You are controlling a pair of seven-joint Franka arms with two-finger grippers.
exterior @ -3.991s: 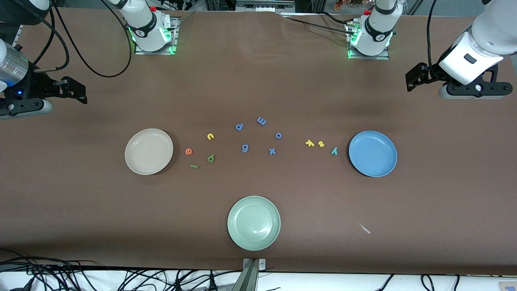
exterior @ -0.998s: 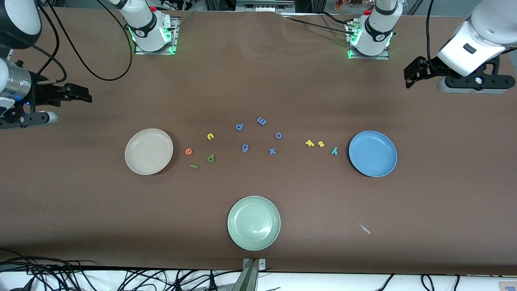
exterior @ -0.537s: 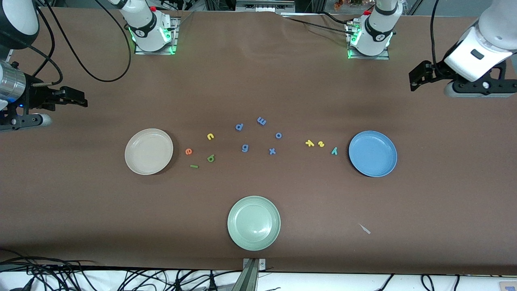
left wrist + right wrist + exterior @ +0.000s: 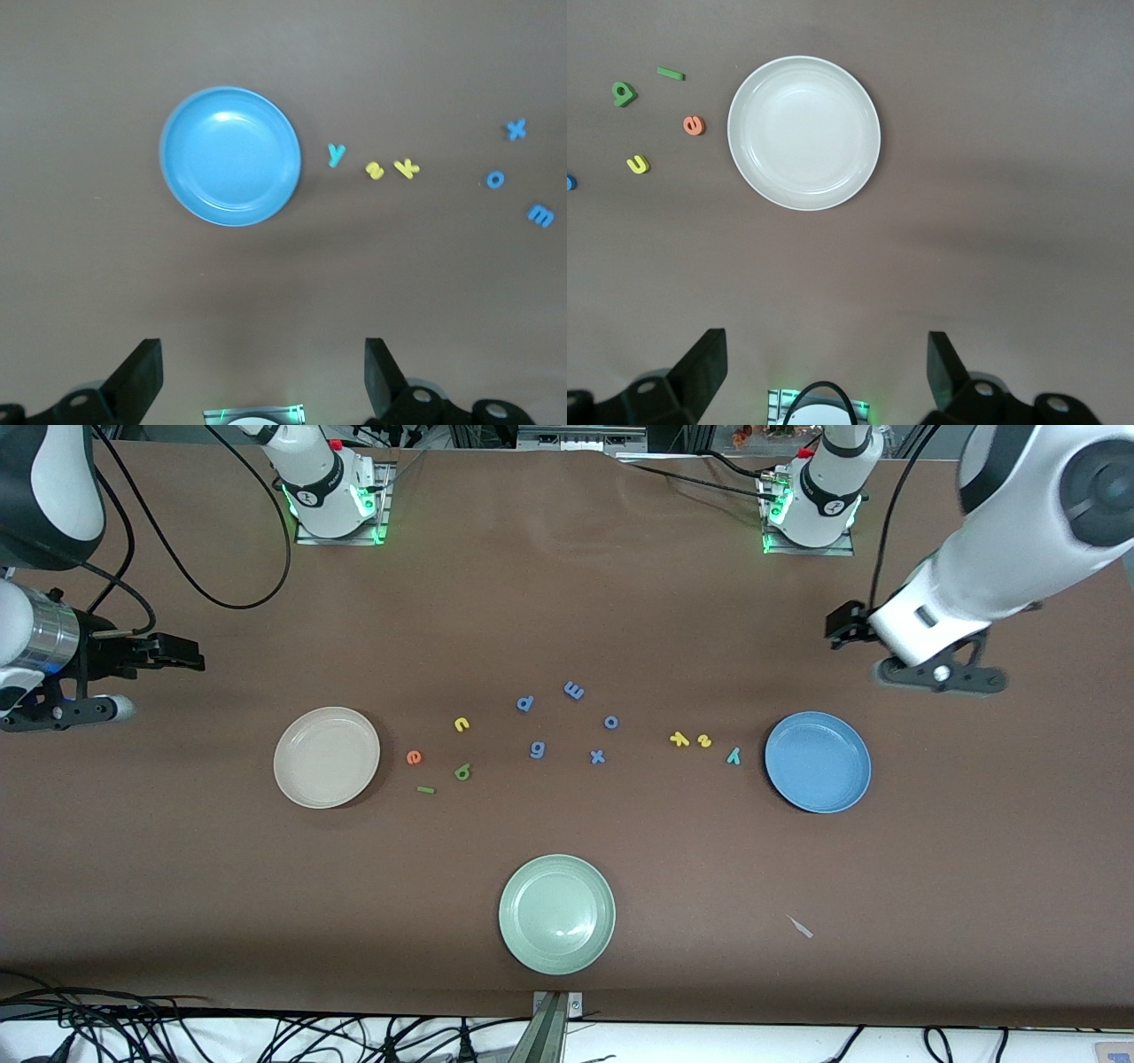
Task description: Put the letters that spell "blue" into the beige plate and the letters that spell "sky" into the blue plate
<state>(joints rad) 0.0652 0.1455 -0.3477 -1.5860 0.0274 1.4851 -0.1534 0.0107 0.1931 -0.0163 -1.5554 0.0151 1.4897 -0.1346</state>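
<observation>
no letter moved since four seconds back: green b, green l, yellow u and orange e lying loose on the brown table, clustered just beside the beige plate toward the table's middle. yellow k, yellow s and teal y lined up in a row beside the blue plate, the y closest to its rim. between the two groups, blue-purple letters p, m, o, g and x, scattered and untouched.

all three plates bare inside: beige, blue, and the pale green plate nearest the front camera. no brand or label readable anywhere; only the letters themselves.

changed instead: the left gripper swung in from the table's edge, now over bare table close to the blue plate, fingers spread wide and holding nothing. the right gripper shifted only slightly, hanging over the table's edge at the right arm's end, well apart from the beige plate, fingers likewise spread and holding nothing.
</observation>
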